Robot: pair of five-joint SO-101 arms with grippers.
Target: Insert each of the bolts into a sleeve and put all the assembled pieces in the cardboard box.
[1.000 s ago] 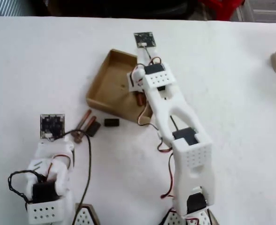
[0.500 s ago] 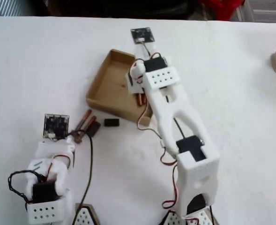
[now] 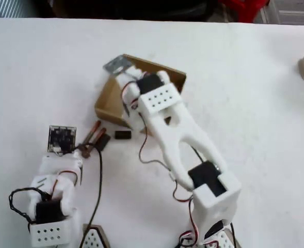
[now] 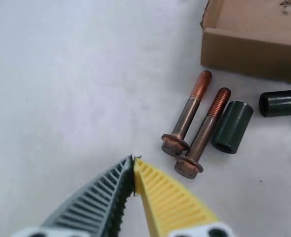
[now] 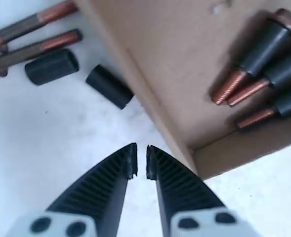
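Looking at your left gripper (image 4: 134,170) first: its tips are pressed together with nothing in them, low over the table at the near left. The two bare bolts (image 4: 187,116) lie side by side just past those tips, heads toward the gripper and threads pointing off toward the cardboard box (image 4: 254,49). One dark sleeve (image 4: 232,127) lies right beside the threaded end of the right-hand bolt; I can't tell if they actually touch. The other sleeve (image 4: 281,102) is a bit further right, close to the box's near wall.

Your right gripper (image 5: 140,160) has its jaws only a crack apart, nothing between them. It hangs over bare table just outside the box wall, near a corner. Three assembled pieces (image 5: 264,47) lie bunched together inside the box, each bolt with a sleeve on its shank and copper thread poking out. In the high view, the right arm (image 3: 167,129) stretches across the box's near side.
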